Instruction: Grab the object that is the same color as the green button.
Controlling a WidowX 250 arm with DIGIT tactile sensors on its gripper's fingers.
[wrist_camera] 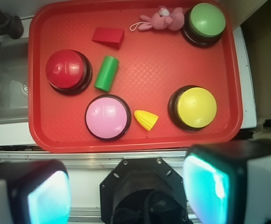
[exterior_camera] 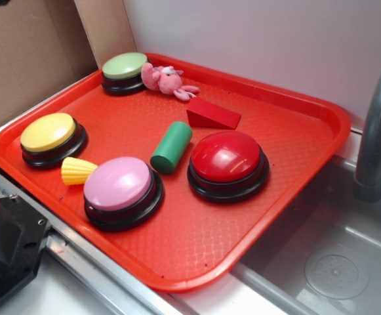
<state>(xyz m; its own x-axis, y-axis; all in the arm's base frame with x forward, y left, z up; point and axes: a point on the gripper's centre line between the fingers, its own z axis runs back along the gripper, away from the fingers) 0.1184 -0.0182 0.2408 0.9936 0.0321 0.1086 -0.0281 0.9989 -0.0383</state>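
— Four dome buttons sit on the red tray (exterior_camera: pixel 295 197); what lies closest to the arm?

— Nearest of all is the gripper (wrist_camera: pixel 126 196) itself, seen in the wrist view hanging short of the tray's near edge, its two fingers (wrist_camera: pixel 46 198) spread wide apart with nothing between them. Just past that edge come the pink button (wrist_camera: pixel 107 116), the little yellow corn toy (wrist_camera: pixel 146 120) beside it, and the yellow button (wrist_camera: pixel 197 107).

— And the green cylinder (exterior_camera: pixel 171 147)?

— It lies on its side around the middle of the tray, between the pink button and the red button (exterior_camera: pixel 227 161), just beside both, though whether it touches either I cannot tell. No part of the gripper is on it.

— What's farther back?

— A red wedge block (exterior_camera: pixel 212 113) beyond the cylinder, then the pale green button (exterior_camera: pixel 124 70) in a far corner with a pink plush animal (exterior_camera: pixel 166 80) against its side. Off the tray's edge are a sink (exterior_camera: pixel 347 262) and a grey faucet (exterior_camera: pixel 377 125).
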